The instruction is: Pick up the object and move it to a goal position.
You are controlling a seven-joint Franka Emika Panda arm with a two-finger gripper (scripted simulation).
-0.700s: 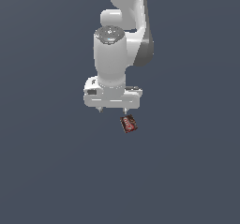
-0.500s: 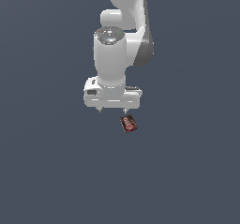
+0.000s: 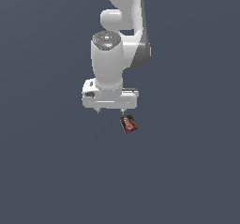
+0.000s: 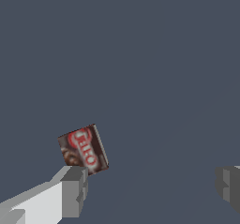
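Hovering with gripper (image 3: pixel 110 110) spread wide, holding nothing; box (image 3: pixel 129 123) lying flat, tilted, just beside one fingertip (image 4: pixel 75 190), outside the gap, apparently not touching.

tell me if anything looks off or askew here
The small box lies turned at an angle, not square to the gripper. It sits beside one fingertip instead of centred in the gap; the jaws stand wide apart. The exterior view agrees: box off to the gripper's side. Nothing looks damaged.
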